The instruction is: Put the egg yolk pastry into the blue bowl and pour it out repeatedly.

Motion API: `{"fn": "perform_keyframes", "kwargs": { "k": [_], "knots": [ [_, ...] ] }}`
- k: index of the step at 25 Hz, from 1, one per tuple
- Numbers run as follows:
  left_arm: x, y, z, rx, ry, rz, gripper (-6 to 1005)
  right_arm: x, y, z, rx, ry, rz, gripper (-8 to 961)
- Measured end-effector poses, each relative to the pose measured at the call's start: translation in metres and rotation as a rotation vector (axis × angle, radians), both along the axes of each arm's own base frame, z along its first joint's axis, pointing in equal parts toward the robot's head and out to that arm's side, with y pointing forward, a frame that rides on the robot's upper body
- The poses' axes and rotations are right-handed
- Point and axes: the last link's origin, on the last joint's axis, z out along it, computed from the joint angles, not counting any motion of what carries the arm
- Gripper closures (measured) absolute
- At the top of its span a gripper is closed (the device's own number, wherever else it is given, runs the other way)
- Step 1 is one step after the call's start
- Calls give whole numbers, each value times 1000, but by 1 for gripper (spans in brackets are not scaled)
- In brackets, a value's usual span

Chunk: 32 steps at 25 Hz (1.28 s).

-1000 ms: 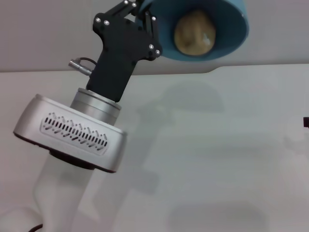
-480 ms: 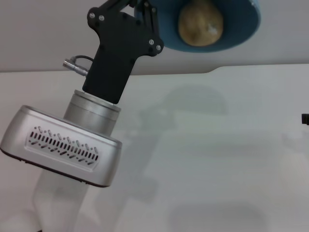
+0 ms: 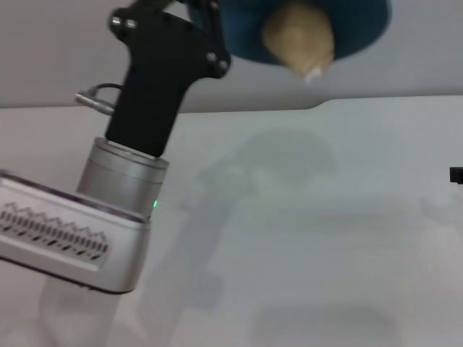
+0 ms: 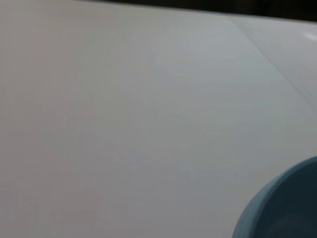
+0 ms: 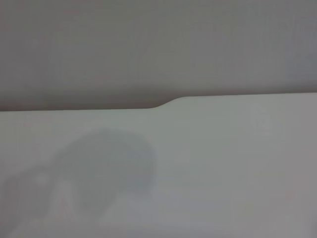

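head view: left claw [image 3: 206, 11] clenched on tipped blue bowl [image 3: 362, 32]; egg yolk pastry [image 3: 298, 40] at its rim, high above white counter [image 3: 311, 238].

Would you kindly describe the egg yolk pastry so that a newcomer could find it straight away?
Look to the top of the head view, where the left gripper holds the tipped blue bowl above the white table. The egg yolk pastry sits at the bowl's lower rim: a small tan ball, the only thing there not blue.

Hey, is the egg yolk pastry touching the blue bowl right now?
Touching. In the head view the egg yolk pastry lies against the inside of the tipped blue bowl, overhanging its lower rim, with no gap visible.
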Motion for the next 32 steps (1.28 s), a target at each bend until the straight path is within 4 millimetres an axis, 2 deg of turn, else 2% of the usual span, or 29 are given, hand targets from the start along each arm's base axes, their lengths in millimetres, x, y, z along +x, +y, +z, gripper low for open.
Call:
{"fn": "perform_keyframes", "kwargs": {
  "k": [2, 7, 12, 16, 18, 19, 22, 24, 32],
  "knots": [
    [0, -1, 2, -10, -27, -10, 987, 1, 0, 0, 0, 1, -4, 412],
    [2, 5, -8, -80, 3, 0, 986, 1, 2, 0, 3, 0, -1, 415],
    [4, 20, -21, -169, 64, 46, 986, 1, 2, -1, -2, -5, 5, 418],
    [2, 41, -29, -260, 75, 132, 987, 1, 3, -4, -11, -2, 5, 421],
    [1, 60, -35, -339, 102, 223, 987, 1, 4, -8, -32, 4, 3, 422],
    [1, 60, -35, -339, 102, 223, 987, 0, 5, -12, -49, 10, 1, 423],
    [2, 78, -41, -439, 135, 322, 987, -6, 9, -26, -104, 31, 15, 425],
    [1, 93, -45, -538, 161, 414, 987, -13, 13, -36, -140, 35, 36, 426],
    [-15, 124, -38, -756, 180, 625, 987, -52, 24, -72, -278, 2, 165, 431]
  ]
}}
